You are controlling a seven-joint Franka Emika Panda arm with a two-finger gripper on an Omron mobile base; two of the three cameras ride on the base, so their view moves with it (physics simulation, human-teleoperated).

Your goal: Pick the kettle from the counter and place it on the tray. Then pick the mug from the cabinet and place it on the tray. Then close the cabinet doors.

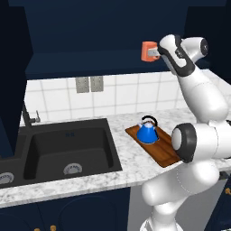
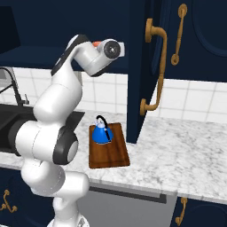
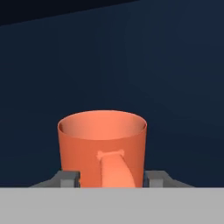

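Hand view gives me the claw (image 3: 112,179) with a finger on each side of the mug (image 3: 101,146), handle facing me; left base view places it inside the cabinet (image 1: 90,40), kettle (image 1: 147,131) on the tray (image 1: 164,151).

I can see one blue kettle (image 1: 146,133) and one brown tray (image 1: 155,147). There is one orange mug (image 3: 101,148), and two fingers (image 3: 69,179), one on each side of it. The desk (image 2: 186,159) has one black sink (image 1: 67,151) with two bowls and one tap (image 1: 28,118). Two grey plates (image 1: 89,84) are on the tile wall. One open cabinet door (image 2: 144,66) has one gold handle (image 2: 154,66).
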